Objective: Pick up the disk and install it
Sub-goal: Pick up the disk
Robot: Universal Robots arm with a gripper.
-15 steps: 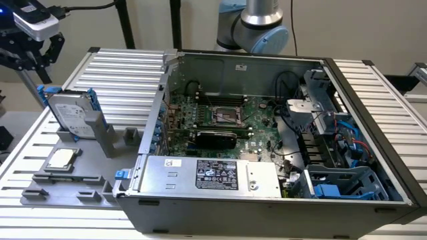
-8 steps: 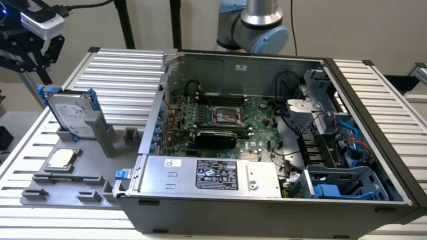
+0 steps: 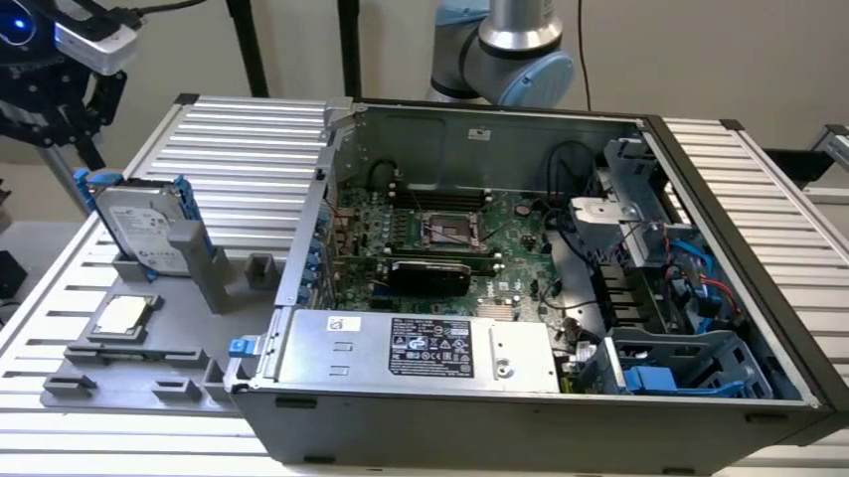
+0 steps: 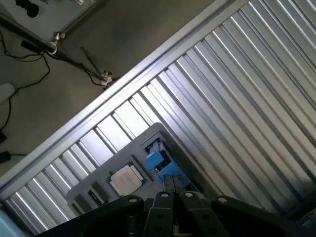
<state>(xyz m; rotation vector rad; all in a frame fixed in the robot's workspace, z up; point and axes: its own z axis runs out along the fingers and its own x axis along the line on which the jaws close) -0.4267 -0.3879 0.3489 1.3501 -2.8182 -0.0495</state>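
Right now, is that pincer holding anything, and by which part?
Nothing is held: the pincer hangs above the disk, which stands in its grey holder.

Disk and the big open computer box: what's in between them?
In the exterior view, a grey post and a small grey block stand between the disk and the computer case, on the grey base plate.
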